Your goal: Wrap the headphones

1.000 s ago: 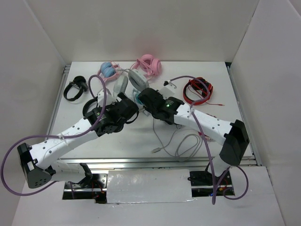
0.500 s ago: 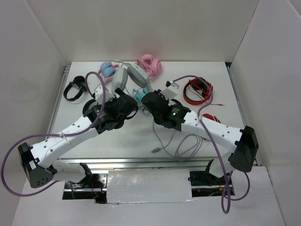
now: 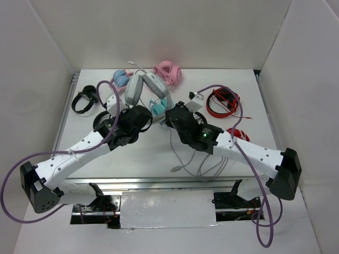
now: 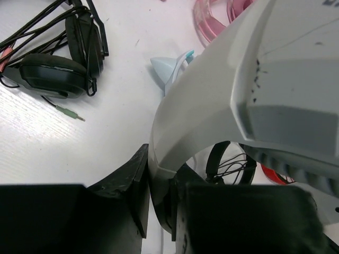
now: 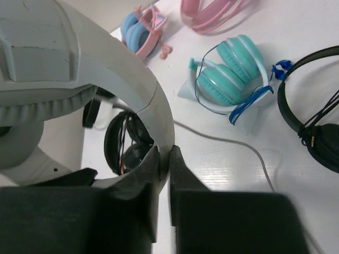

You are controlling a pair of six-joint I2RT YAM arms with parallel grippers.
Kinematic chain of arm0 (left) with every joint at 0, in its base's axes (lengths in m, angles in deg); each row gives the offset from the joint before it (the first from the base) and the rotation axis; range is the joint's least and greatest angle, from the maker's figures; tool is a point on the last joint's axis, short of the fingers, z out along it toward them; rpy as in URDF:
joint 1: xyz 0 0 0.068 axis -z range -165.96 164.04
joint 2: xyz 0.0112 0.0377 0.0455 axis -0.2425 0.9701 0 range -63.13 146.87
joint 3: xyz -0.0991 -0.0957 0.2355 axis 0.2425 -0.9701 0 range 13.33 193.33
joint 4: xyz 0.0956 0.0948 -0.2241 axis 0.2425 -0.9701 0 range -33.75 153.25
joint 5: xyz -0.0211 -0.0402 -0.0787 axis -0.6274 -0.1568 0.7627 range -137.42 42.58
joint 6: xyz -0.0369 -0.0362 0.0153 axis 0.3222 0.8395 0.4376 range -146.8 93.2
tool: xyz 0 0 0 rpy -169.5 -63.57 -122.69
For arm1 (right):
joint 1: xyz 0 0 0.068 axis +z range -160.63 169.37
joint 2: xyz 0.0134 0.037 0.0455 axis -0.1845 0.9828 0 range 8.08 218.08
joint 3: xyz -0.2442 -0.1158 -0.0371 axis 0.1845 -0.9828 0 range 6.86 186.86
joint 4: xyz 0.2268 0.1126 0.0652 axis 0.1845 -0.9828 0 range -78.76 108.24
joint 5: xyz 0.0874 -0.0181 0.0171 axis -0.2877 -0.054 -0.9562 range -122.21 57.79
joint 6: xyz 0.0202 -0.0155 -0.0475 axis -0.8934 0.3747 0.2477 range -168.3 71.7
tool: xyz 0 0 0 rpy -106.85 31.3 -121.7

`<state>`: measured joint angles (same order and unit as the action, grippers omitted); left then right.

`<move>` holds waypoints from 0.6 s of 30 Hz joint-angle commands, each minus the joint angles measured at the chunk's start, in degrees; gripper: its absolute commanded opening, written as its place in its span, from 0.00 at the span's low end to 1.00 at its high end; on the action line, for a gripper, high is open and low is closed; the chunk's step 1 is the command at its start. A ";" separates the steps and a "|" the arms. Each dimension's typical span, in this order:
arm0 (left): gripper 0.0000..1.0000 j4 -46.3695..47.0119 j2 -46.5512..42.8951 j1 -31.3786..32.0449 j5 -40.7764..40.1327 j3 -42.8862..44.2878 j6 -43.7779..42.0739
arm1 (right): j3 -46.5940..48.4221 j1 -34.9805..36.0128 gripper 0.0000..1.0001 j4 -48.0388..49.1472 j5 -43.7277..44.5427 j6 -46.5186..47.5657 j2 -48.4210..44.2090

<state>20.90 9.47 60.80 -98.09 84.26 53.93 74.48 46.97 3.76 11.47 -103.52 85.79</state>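
1. Three views split the facts. Only the top view shows both arms meeting over the middle of the desk (image 3: 143, 156), with the light-grey headphones (image 3: 143, 84) held between them. Their thin grey cable (image 3: 198, 165) trails down into loose loops on the near desk.
2. The left wrist view (very close in) shows the left pincer (image 4: 160, 177) closed on the edge of the wide grey band. Black headphones (image 4: 53, 74) lie on the desk beyond it.
3. The right wrist view shows the right pincer (image 5: 165, 159) pinched shut on another part of the same band. Teal headphones (image 5: 228, 74) and a pink-and-blue pair (image 5: 140, 32) lie beyond (the teal ones are half hidden from above).
4. A second ago the left pincer stood wide open beside the band; now it grips it. The headphones have barely shifted, and the right arm's elbow has swung out to the right.
5. The band arches up from each pincer. Both ear cups sit farther from the arm bases than the pincers do, roughly between the two.
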 commanded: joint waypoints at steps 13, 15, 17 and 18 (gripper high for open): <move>0.00 10.44 -1.14 -4.84 8.23 3.16 -32.55 | 4.18 -3.02 1.00 -5.21 -16.87 33.16 -9.78; 0.00 11.15 -0.97 -4.75 8.49 3.24 -33.79 | 7.07 -4.69 1.00 -7.05 -17.84 31.77 -7.06; 0.00 10.88 -1.32 -4.23 7.96 3.16 -34.06 | 9.71 -6.62 1.00 -9.50 -18.54 30.27 -3.56; 0.00 11.14 -1.84 -3.96 7.00 2.98 -34.32 | 10.51 -7.15 1.00 -10.38 -18.63 28.69 -2.49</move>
<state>26.00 8.90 56.14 -89.06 83.98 22.32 81.03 41.66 -1.88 -5.76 -74.21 79.76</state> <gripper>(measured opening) 0.269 0.994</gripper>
